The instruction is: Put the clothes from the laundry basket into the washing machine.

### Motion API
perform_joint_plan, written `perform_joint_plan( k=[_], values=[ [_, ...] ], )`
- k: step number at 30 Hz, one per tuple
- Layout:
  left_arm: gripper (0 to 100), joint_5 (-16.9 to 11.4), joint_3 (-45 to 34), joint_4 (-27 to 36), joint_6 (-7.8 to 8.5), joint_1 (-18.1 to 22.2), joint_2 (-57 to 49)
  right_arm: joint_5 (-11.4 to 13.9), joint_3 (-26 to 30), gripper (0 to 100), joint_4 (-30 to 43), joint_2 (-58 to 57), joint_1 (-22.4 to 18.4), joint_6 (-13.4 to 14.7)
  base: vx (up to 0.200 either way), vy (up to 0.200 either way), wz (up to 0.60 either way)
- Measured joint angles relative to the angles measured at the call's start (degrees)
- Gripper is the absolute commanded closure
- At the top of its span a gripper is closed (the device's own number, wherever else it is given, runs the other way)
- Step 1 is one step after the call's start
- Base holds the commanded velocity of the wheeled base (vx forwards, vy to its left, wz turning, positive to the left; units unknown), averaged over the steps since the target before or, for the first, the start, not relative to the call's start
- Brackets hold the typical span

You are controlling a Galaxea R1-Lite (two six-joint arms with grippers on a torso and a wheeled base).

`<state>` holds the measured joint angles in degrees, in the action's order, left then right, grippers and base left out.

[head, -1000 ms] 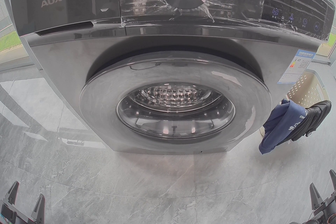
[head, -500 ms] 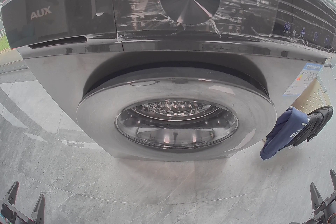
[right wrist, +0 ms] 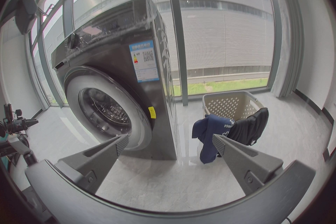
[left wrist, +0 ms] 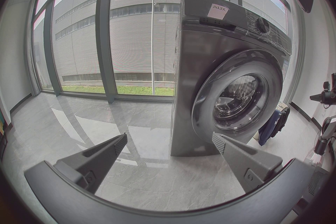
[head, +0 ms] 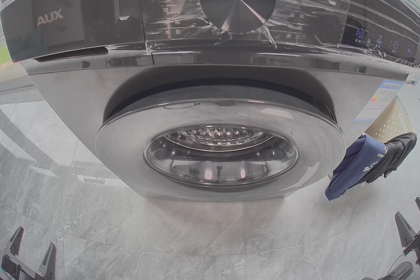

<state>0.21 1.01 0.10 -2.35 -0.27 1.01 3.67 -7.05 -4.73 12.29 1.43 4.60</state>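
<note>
Left hand (head: 34, 243) hangs low, spread wide, empty. Grey front-loading washing machine (head: 218, 75) has its round glass door (head: 221, 156) shut. Blue and black clothes (head: 352, 165) drape the beige perforated laundry basket (head: 391, 121). Right hand (right wrist: 168, 138) gapes empty. Nothing looks loaded yet.

the washing machine (head: 65, 88) door (head: 218, 158) is shut over the drum mouth, barring the way in. open floor (head: 197, 232) stretches in front of it. the laundry basket (right wrist: 232, 105) stands beside the machine on the robot's right, near the window (right wrist: 227, 42), open on top; a blue garment (right wrist: 210, 132) and a black garment (right wrist: 250, 126) drape over its near rim.
</note>
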Motion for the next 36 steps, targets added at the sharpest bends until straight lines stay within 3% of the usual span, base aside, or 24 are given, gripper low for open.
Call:
perform_joint_plan(
  k=[4,14,21,30,36],
  values=[
    [0,-0.02,0.00,0.00,0.00,0.00,0.00,0.46,-0.56,0,-4.16,9.46,2.10,0.11,0.000,0.000,0.00],
    [0,-0.02,0.00,0.00,0.00,0.02,0.00,0.34,-5.19,0,-16.99,36.24,12.13,0.13,0.000,0.000,0.00],
    [0,-0.05,0.00,0.00,0.00,0.02,0.02,0.57,-14.17,0,-20.61,50.23,18.03,-0.09,0.000,0.000,0.00],
    [0,-0.05,0.00,0.00,0.00,0.02,0.02,1.00,-20.07,0,-22.11,58.95,22.52,-0.20,0.000,0.000,0.00],
    [0,-0.05,0.00,0.00,0.00,0.00,0.00,5.47,-20.78,0,-26.88,62.90,22.95,-0.20,0.000,0.000,0.00]
  ],
)
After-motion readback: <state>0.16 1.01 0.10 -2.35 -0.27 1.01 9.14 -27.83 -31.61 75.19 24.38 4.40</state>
